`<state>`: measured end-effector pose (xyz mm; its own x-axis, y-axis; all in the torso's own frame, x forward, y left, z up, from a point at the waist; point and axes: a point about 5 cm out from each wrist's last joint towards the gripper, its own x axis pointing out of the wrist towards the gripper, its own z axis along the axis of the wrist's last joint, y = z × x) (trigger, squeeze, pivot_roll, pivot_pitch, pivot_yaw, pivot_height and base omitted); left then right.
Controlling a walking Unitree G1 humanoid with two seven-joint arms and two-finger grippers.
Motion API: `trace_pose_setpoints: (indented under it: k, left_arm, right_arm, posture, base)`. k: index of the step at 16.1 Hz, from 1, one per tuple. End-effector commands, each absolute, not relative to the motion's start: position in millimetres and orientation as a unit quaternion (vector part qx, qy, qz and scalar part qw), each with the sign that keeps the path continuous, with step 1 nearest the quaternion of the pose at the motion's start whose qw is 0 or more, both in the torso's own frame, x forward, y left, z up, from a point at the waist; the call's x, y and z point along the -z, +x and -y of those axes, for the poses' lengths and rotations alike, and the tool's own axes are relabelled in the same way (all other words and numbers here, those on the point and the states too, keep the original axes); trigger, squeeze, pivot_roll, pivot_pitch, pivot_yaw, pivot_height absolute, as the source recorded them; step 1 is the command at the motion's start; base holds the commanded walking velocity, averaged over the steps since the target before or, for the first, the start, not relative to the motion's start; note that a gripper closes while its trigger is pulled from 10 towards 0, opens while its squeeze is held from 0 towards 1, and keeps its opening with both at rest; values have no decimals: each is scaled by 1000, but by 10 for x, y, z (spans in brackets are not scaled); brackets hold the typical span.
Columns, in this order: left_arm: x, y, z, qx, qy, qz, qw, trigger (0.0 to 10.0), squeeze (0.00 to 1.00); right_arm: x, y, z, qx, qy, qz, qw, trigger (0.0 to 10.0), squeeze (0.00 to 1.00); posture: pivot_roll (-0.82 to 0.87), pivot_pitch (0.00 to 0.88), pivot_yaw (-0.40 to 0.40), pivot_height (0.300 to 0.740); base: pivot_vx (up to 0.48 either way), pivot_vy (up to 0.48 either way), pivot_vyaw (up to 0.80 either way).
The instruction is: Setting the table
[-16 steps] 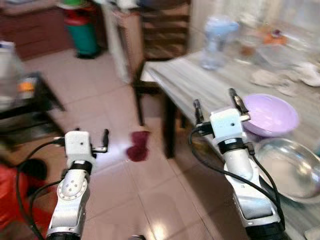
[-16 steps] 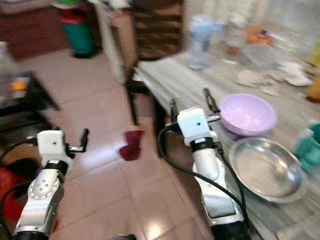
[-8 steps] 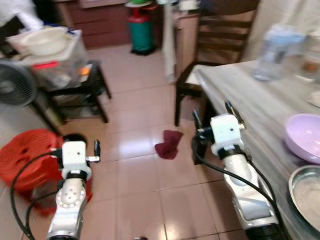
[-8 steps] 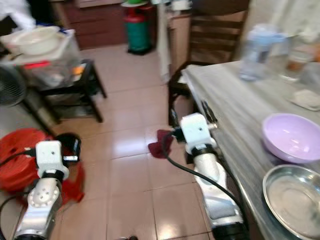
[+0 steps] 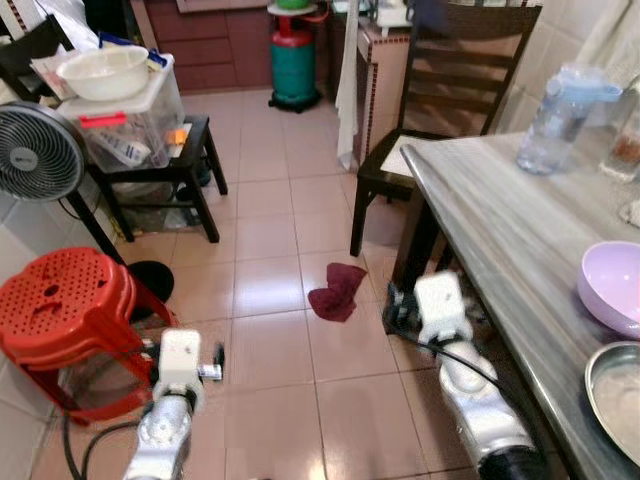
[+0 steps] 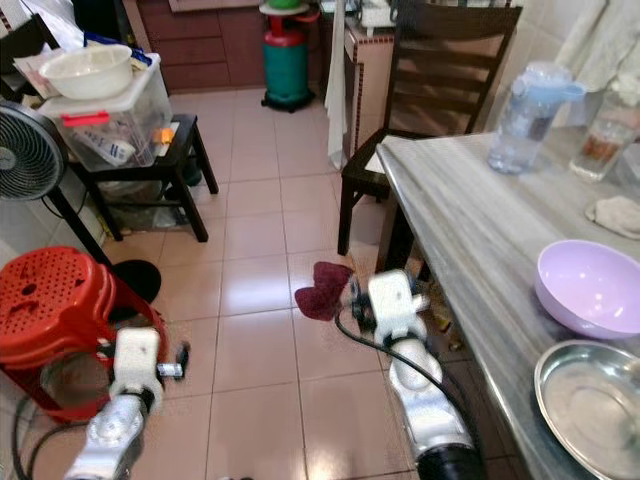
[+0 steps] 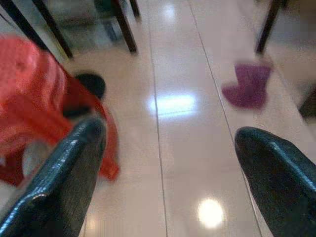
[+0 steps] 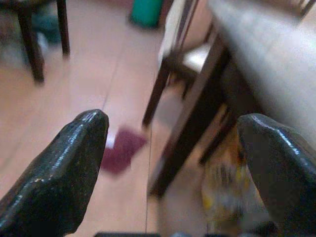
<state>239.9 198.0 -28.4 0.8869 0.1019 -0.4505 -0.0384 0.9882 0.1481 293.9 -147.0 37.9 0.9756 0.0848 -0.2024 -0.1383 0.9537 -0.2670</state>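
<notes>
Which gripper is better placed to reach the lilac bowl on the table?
Probably the right gripper: open, beside the table holding the lilac bowl. The left gripper hangs over floor by the red stool.

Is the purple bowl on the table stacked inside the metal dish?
No, the purple bowl sits directly on the table, beside the metal dish, not in it.

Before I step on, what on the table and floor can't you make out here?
- Steel plate: cut by the eye views' edge.
- Purple bowl: cut off by the left eye view's edge.
- Yellow thing under the table: right wrist view, blurred.
- Red stool: left wrist view, blurred, partly behind a finger.
</notes>
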Motion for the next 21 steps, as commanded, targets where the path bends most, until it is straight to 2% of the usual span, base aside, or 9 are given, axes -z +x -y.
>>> trace_pose_setpoints:
  k: [1, 5, 9, 13, 21]
  left_arm:
    - [354, 2348, -1975, -27, 75, -256, 963, 10000, 0]
    - [560, 2162, -2015, -17, 107, -327, 939, 10000, 0]
    - [651, 2063, -2012, -33, 103, -366, 924, 10000, 0]
    - [684, 2045, -1930, -11, 108, -378, 919, 10000, 0]
    - [754, 1915, -2005, 12, 145, -410, 900, 10000, 0]
  right_arm:
    - [-305, 2947, 1432, -64, -141, -110, 982, 10000, 0]
    - [225, 2703, 1574, -80, -158, -265, 948, 10000, 0]
    - [468, 2457, 1606, -126, -199, -340, 910, 10000, 0]
    - [566, 2334, 1662, -118, -183, -379, 899, 10000, 0]
    - [646, 2212, 1697, -95, -157, -402, 897, 10000, 0]
  posture:
    - [-89, 13, 4, 740]
    - [-58, 0, -41, 740]
    - [-23, 0, -91, 740]
    - [-24, 0, -77, 740]
    - [-51, 0, -33, 740]
  base:
    - [0, 0, 0]
    - [0, 0, 0]
    - [0, 0, 0]
    - [0, 156, 0]
    - [0, 0, 0]
